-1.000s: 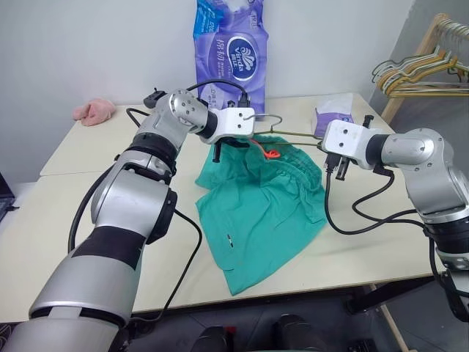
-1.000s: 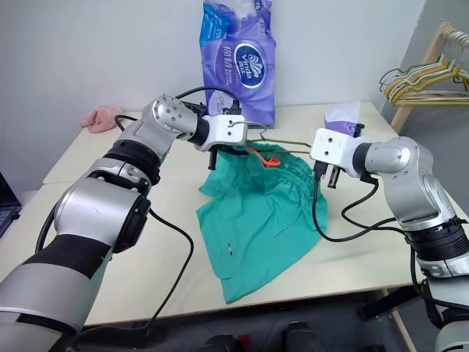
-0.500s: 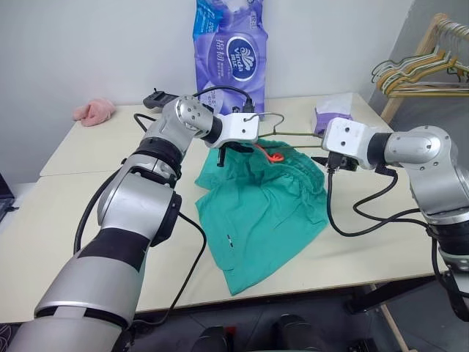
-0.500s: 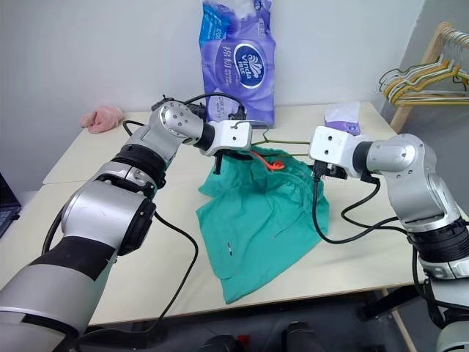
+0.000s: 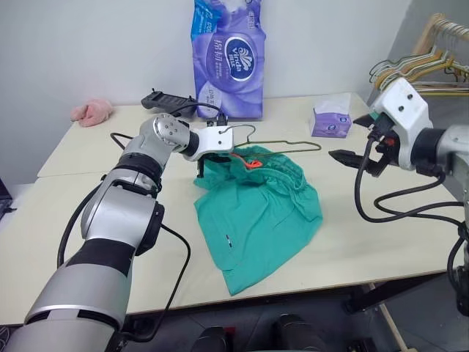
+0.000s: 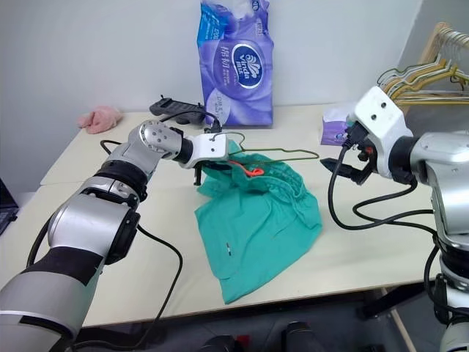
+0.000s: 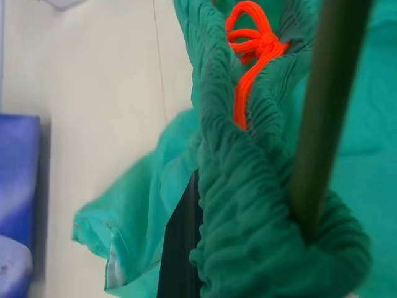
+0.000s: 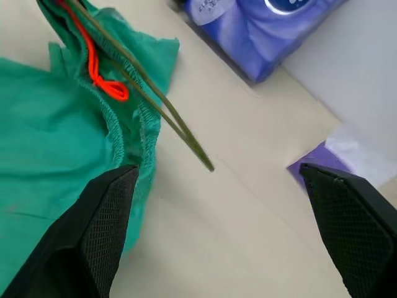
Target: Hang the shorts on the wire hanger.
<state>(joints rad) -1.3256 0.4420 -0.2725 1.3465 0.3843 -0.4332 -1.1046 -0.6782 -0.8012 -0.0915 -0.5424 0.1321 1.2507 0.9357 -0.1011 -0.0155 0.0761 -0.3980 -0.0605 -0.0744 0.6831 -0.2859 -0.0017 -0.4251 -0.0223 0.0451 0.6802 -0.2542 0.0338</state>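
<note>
Well, starting at your left: your left gripper [image 5: 201, 163] was pinched tight on the shorts [image 5: 258, 209] at the gathered waistband, with the hanger [image 5: 282, 146] wire caught in the same fold, as the left wrist view showed the wire [image 7: 319, 118] running down into the bunched cloth beside one black finger [image 7: 183, 242]. Behind that gripper lay a black device [image 5: 170, 100] and, further off to the left, a pink cloth [image 5: 92, 112]. From the gripper the shorts spread toward you over the table [image 5: 66, 213], one leg reaching the near edge, a tiny dark mark [image 5: 229, 237] on it. An orange drawstring [image 5: 250, 159] sat just right of the gripper at the waistband. The hanger's hook curved above the gripper, and its long arm ran right across the waistband, its far tip poking free past the cloth. Behind it stood a purple tissue pack [image 5: 228, 55].

Further right, your right gripper [image 5: 360, 158] hung above the table with its fingers [image 8: 99, 230] spread wide and nothing between them, well apart from the hanger's tip and near a small purple tissue box [image 5: 330, 121]. Behind it hung a cluster of hangers [image 5: 418, 70].
</note>
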